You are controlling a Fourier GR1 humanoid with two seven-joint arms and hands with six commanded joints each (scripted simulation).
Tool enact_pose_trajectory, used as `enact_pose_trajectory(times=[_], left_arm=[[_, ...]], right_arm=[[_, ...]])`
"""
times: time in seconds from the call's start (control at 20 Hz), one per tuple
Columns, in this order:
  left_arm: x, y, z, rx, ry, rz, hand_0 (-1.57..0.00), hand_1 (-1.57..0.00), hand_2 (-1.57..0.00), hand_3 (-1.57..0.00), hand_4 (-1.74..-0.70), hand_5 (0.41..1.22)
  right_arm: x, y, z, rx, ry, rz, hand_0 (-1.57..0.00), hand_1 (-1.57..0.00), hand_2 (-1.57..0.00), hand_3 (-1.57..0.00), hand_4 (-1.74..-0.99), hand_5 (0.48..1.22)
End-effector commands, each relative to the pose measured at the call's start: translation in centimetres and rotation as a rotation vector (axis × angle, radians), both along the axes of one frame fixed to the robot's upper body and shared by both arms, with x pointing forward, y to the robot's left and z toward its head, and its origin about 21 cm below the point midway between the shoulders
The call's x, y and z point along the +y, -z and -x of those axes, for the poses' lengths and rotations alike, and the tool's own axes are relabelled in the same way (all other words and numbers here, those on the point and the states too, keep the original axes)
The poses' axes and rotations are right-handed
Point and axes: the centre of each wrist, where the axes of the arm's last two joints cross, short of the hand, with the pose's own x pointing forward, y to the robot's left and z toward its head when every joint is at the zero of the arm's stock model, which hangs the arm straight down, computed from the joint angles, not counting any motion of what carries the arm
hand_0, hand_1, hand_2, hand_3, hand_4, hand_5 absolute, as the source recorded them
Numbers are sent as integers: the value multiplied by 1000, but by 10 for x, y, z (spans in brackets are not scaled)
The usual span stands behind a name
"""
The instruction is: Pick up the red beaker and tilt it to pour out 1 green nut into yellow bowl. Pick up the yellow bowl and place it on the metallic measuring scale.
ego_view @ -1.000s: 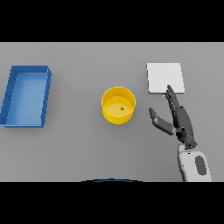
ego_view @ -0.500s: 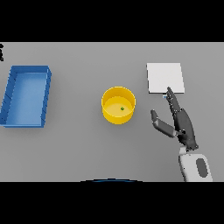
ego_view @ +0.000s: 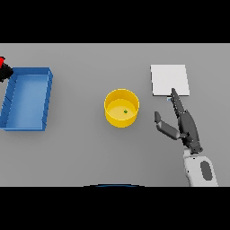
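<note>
The dark right hand [ego_view: 185, 126] on its white and grey forearm reaches up from the lower right, fingers straight and together, thumb splayed towards the left, holding nothing; its fingertips lie over the near edge of the flat, square, pale metallic measuring scale [ego_view: 169, 80]. Left of the thumb, across bare smooth grey table [ego_view: 81, 152], stands the round yellow bowl [ego_view: 121, 108] with a small green nut [ego_view: 126, 112] inside. Well to the left sits a rectangular blue tray [ego_view: 28, 99], and at the far left edge a red and dark shape [ego_view: 3, 67], possibly the beaker in the other hand, is cut off.
</note>
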Motion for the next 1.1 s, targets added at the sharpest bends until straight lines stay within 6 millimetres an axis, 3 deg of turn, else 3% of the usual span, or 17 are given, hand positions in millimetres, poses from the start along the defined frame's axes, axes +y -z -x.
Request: enact_pose_trajectory(times=[0.0, 0.05, 0.1, 0.15, 0.25, 0.35, 0.45, 0.7, 0.9, 1.05], left_arm=[[-3, 2, 3, 30, 23, 2, -1571, -1571, -1571, -1085, -1368, 847], [-6, 3, 7, 46, 43, 9, -1571, -1571, -1571, -935, -1253, 810], [-3, 4, 14, 47, 76, 37, -1571, -1520, -1410, -852, -1135, 779], [-7, -1, 16, 51, 105, 72, -1437, -1291, -1163, -715, -1046, 757], [-4, -9, 19, 58, 147, 109, -982, -830, -747, -464, -922, 716], [-7, -11, 21, 88, 181, 111, -628, -531, -478, -297, -851, 688], [-5, -11, 22, 135, 194, 72, -402, -340, -305, -189, -807, 667], [-7, -5, 19, 190, 203, 21, -131, -111, -99, -61, -760, 655], [-11, 1, 19, 124, 201, 20, -53, -45, -40, -25, -730, 661], [-11, 0, 15, 88, 198, 34, -27, -22, -20, -12, -718, 675]], right_arm=[[1, 0, 0, 5, -2, 1, 1, 1, 1, 1, -1326, 731], [-2, 0, 0, 0, -5, 3, 1, 1, 1, 1, -1327, 730], [-1, 0, 1, 3, -3, 6, 1, 1, 1, 1, -1325, 731], [-4, -2, 0, 6, 2, 8, 1, 1, 1, 1, -1320, 731], [-2, -3, 0, -3, 4, -3, 1, 1, 1, 1, -1321, 727], [-2, -2, -2, 14, 3, 5, 1, 1, 1, 1, -1321, 725], [-2, 2, -2, 15, 1, 3, 1, 1, 1, 1, -1316, 724], [-3, 1, 1, -1, 7, 30, 1, 1, 1, 1, -1305, 717], [-1, -2, -3, 22, 10, 32, 1, 1, 1, 1, -1277, 704], [7, -18, -13, 4, 4, 183, 1, 1, 1, 1, -1222, 662]])
